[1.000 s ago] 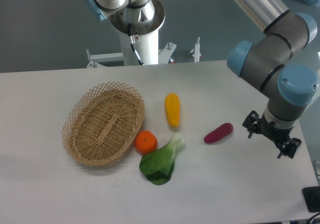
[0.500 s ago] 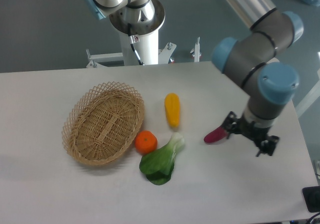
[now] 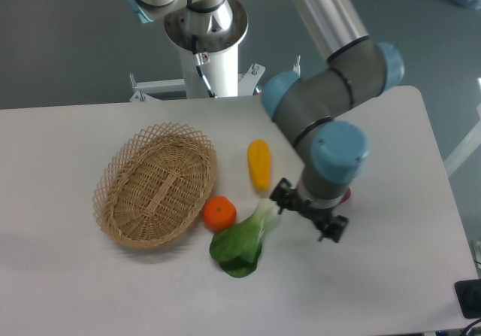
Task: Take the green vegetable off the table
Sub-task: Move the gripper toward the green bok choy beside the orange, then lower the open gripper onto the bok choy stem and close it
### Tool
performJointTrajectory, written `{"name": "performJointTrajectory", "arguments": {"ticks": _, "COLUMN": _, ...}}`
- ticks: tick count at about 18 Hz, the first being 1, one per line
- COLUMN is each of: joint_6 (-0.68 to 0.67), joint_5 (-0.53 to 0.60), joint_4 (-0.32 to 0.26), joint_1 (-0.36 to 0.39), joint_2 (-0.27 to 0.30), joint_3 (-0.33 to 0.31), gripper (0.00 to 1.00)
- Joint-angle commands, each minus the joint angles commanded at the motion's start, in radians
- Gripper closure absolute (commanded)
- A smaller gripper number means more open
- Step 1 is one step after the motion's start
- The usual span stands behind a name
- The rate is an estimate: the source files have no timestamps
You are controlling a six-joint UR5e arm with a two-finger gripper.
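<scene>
purple-red vegetable (image 3: 347, 195) — mostly hidden behind arm | claw (image 3: 304, 214) — blurred, opening unclear | arm — cut off at top

A wicker basket (image 3: 154, 186) (oval) lies left of an orange (image 3: 219, 213) and a yellow vegetable (image 3: 258, 164).

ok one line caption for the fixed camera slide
Gripper beside the green vegetable on the table.
</scene>
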Motion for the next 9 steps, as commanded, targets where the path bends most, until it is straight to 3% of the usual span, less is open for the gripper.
{"name": "performJointTrajectory", "arguments": {"ticks": 6, "joint_6": -0.002, "joint_5": -0.003, "joint_4": 0.002, "joint_1": -0.008, "joint_2": -0.014, "joint_3": -0.029, "gripper": 0.00}}
{"name": "performJointTrajectory", "arguments": {"ticks": 9, "joint_6": -0.015, "joint_5": -0.003, "joint_4": 0.055, "joint_1": -0.021, "joint_2": -0.018, "joint_3": -0.064, "gripper": 0.00}}
